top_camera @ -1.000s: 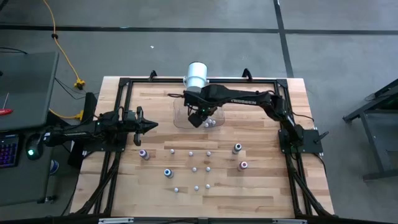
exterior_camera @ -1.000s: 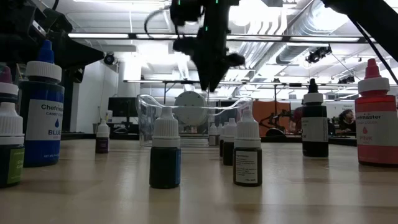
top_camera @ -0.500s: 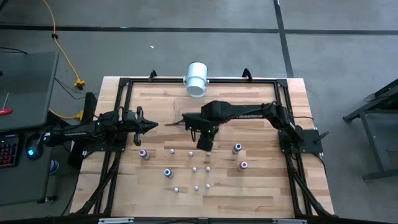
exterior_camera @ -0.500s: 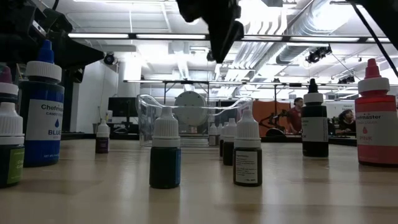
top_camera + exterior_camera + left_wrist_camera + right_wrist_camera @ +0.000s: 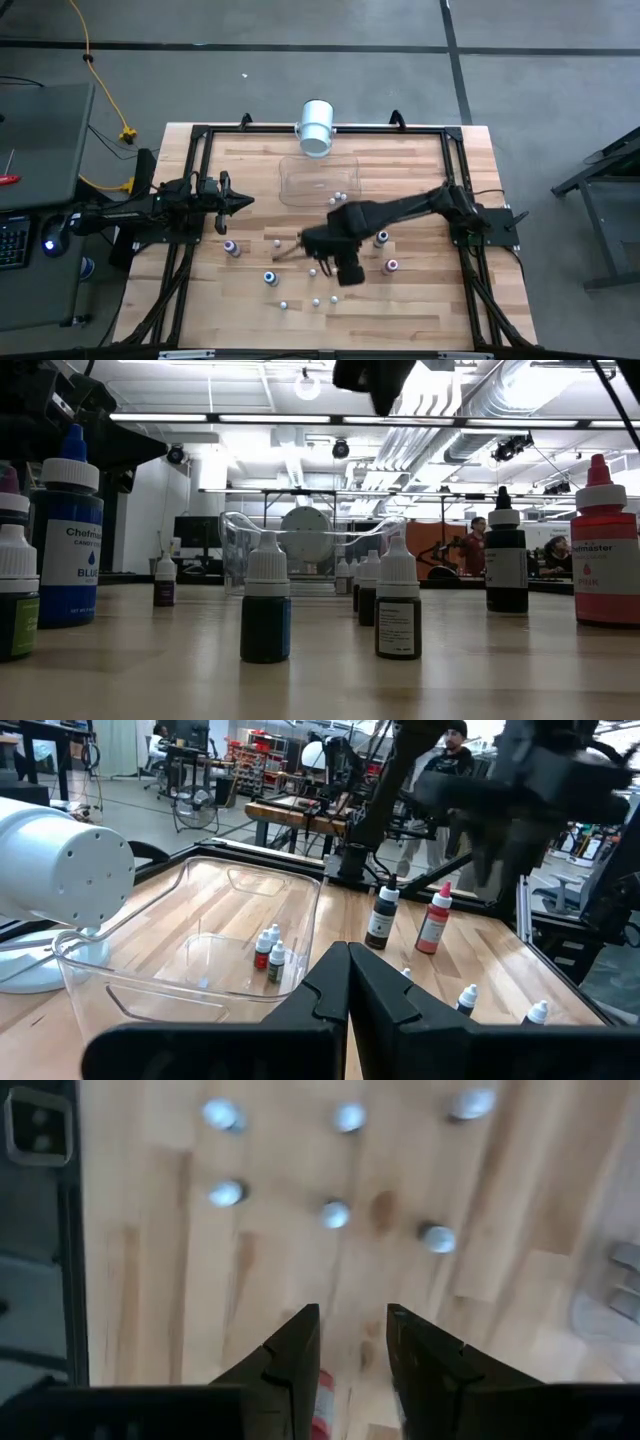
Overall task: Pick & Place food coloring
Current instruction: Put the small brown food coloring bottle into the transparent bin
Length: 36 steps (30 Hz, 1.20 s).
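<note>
Now the right gripper [image 5: 350,272], jaws apart and empty above the bottles [image 5: 312,272] scattered mid-table, should settle straight over one cap, clear of its neighbours, before dropping and carrying it to the tub [image 5: 318,181]; the left gripper [image 5: 243,202] waits shut.

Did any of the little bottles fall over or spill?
No, nothing stands out. The food coloring bottles on the table all stand upright with caps on, and no puddles show. Three more stand inside the clear tub. The right gripper hovers open above those mid-table; the left gripper waits shut.
</note>
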Motion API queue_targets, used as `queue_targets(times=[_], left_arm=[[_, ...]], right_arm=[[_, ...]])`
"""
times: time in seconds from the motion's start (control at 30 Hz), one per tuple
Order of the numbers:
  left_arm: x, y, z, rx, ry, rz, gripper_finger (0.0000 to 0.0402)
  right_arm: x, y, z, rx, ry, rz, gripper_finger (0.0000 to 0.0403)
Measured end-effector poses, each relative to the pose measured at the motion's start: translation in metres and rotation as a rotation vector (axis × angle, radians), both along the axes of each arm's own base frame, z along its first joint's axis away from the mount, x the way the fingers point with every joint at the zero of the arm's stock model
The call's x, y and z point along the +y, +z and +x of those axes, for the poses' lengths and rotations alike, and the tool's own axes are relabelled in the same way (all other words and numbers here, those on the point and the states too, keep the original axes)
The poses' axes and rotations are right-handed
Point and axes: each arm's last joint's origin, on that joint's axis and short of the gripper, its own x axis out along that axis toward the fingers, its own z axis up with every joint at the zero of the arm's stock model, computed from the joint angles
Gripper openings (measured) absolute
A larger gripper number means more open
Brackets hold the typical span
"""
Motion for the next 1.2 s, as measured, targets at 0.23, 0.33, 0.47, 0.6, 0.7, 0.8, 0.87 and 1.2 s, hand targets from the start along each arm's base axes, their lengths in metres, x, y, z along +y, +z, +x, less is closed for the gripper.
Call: queue_targets(times=[0.23,0.33,0.47,0.6,0.7,0.8,0.87,1.2], left_arm=[[0.000,0.000,0.000,0.000,0.000,0.000,0.0001],[0.000,0.000,0.000,0.000,0.000,0.000,0.0001],[0.000,0.000,0.000,0.000,0.000,0.000,0.0001],[0.000,0.000,0.000,0.000,0.000,0.000,0.0001],[0.000,0.000,0.000,-0.001,0.000,0.000,0.0001],[0.000,0.000,0.000,0.000,0.000,0.000,0.0001],[0.000,0.000,0.000,0.000,0.000,0.000,0.0001],[0.000,0.000,0.000,0.000,0.000,0.000,0.0001]], right_arm=[[0.049,-0.021,-0.010,0.001,0.088,0.032,0.0108],[0.068,-0.036,-0.014,0.007,0.064,0.074,0.0108],[0.088,-0.054,-0.019,0.027,0.011,0.130,0.0108],[0.100,-0.068,-0.023,0.030,-0.037,0.150,0.0108],[0.105,-0.072,-0.024,0.007,-0.018,0.162,0.0108],[0.108,-0.079,-0.021,-0.055,0.058,0.153,0.0108],[0.111,-0.083,-0.019,-0.094,0.102,0.149,0.0108],[0.093,-0.088,-0.008,-0.188,0.041,0.011,0.0108]])
